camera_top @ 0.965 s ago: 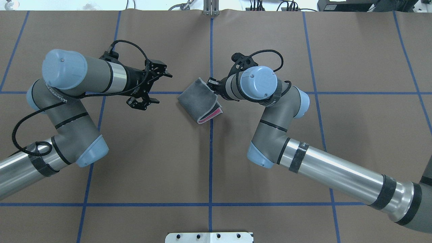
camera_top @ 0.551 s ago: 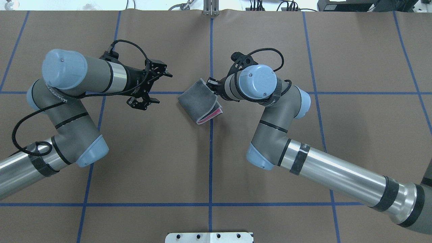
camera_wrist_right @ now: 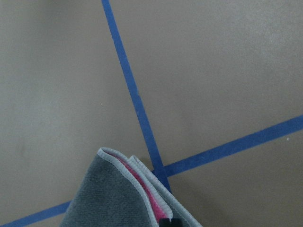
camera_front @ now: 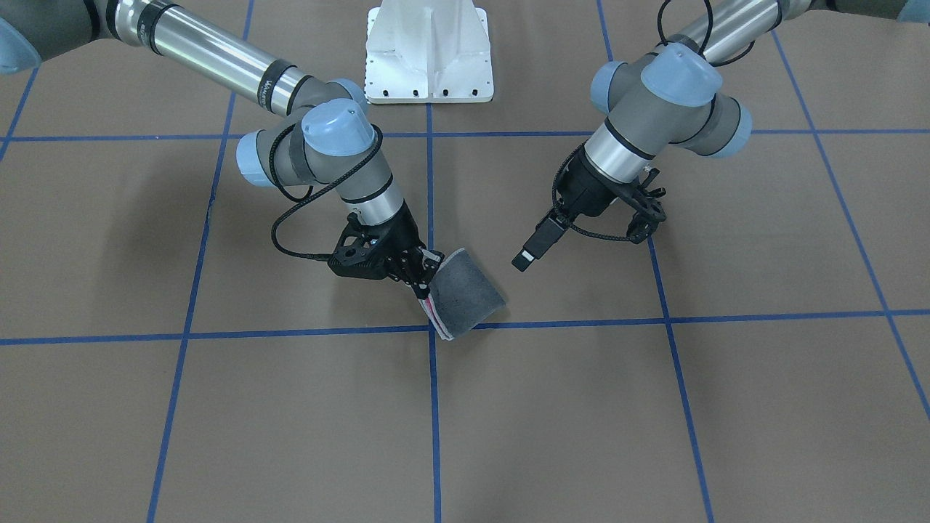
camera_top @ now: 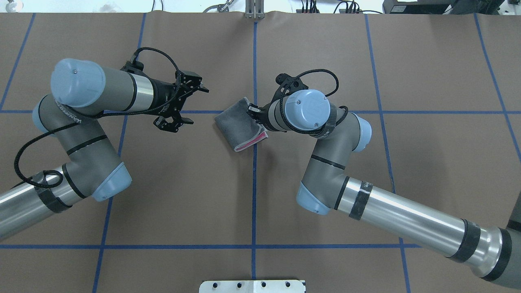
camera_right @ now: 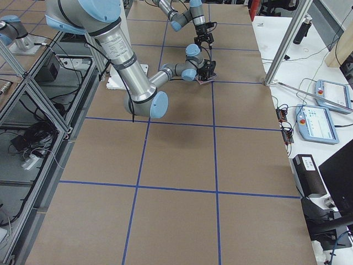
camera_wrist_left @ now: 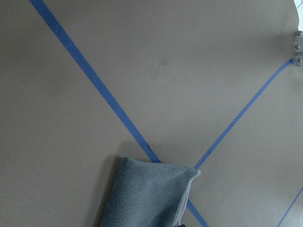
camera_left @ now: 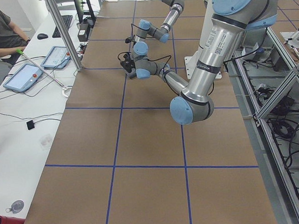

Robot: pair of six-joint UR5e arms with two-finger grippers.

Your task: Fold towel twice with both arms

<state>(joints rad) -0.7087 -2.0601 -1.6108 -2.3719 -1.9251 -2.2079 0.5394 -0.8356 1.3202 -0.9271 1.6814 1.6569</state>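
**Black two-finger right gripper (camera_front: 421,285) clamps the folded grey-and-pink terry towel (camera_top: 237,123)**

The right gripper's fingers are drawn in narrow on the towel's open side. There the light grey stitched edges lie stacked, and a strip of pink shows between the dark grey layers. The silver-grey tubular right arm (camera_top: 407,211) runs back from it toward the worktop's right end.

The towel is folded with its dark grey face outward. It sits at a crossing of blue tape lines (camera_top: 254,203) on the brown paper worktop (camera_top: 183,195), midway between the two ends and somewhat nearer the operators' edge.

The black two-finger left gripper (camera_top: 198,105) is spread wide and holds nothing. It stands apart from the towel's rounded fold, toward the left end.

A white bolted pedestal (camera_front: 429,51) stands at the middle of the robot's edge.
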